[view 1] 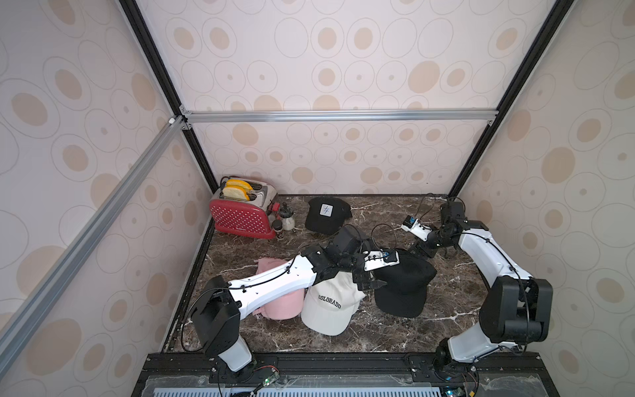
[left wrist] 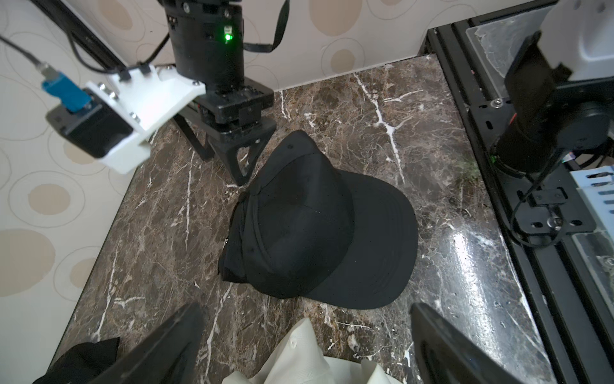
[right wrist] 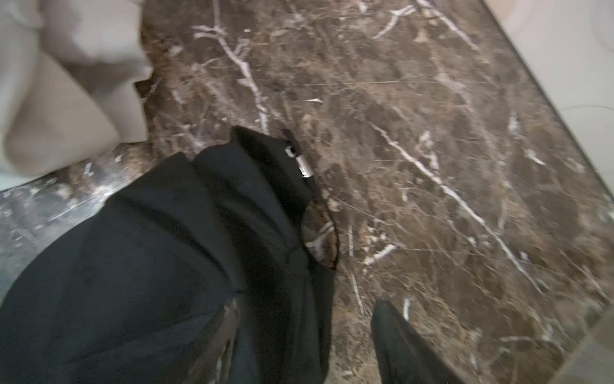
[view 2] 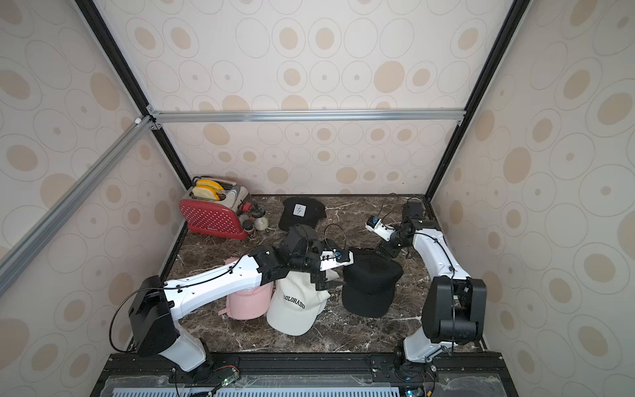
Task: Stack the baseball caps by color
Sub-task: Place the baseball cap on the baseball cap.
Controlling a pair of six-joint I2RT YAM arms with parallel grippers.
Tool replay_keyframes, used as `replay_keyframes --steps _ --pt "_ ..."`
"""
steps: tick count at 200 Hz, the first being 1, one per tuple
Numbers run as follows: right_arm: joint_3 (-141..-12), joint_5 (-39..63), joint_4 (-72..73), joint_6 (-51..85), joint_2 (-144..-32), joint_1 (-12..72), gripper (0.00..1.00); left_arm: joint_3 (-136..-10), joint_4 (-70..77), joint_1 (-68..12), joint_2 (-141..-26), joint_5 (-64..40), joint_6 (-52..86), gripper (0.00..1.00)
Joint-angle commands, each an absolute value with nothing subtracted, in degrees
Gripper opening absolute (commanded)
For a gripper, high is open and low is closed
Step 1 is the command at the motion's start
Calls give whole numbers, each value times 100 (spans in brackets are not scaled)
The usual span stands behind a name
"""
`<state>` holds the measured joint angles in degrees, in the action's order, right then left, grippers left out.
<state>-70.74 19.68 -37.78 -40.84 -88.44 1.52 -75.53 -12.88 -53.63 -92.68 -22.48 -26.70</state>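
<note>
Of the baseball caps, a black one [view 1: 405, 285] [left wrist: 319, 226] lies right of centre on the marble table [view 1: 457, 275], with dark layers showing under its rear. An off-white COLORADO cap [view 1: 330, 309] sits beside it. Pink caps [view 1: 275, 306] lie partly under my left arm. At the back rests a black cap with a white patch [view 1: 326, 214]. My left gripper [view 1: 372, 284] [left wrist: 305, 345] is open over the off-white cap's [left wrist: 299, 359] edge. My right gripper [view 1: 424, 250] [right wrist: 305, 349] is open, its jaws astride the black cap's [right wrist: 149, 266] rear edge.
A red toaster [view 1: 244, 216] holding bread stands in the back left corner, with small bottles [view 1: 283, 221] next to it. Patterned walls close in three sides. A black rail [view 1: 343, 364] runs along the front edge.
</note>
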Motion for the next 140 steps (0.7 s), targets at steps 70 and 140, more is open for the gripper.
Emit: replay_keyframes --steps 70,140 --pt "-6741 1286 -2542 370 -7757 105 100 -8710 -1072 -5107 -10237 -733 -320 99" --pt "-7832 1520 -4125 549 -9533 490 100 -7600 -918 -4667 -9071 830 2090 99"
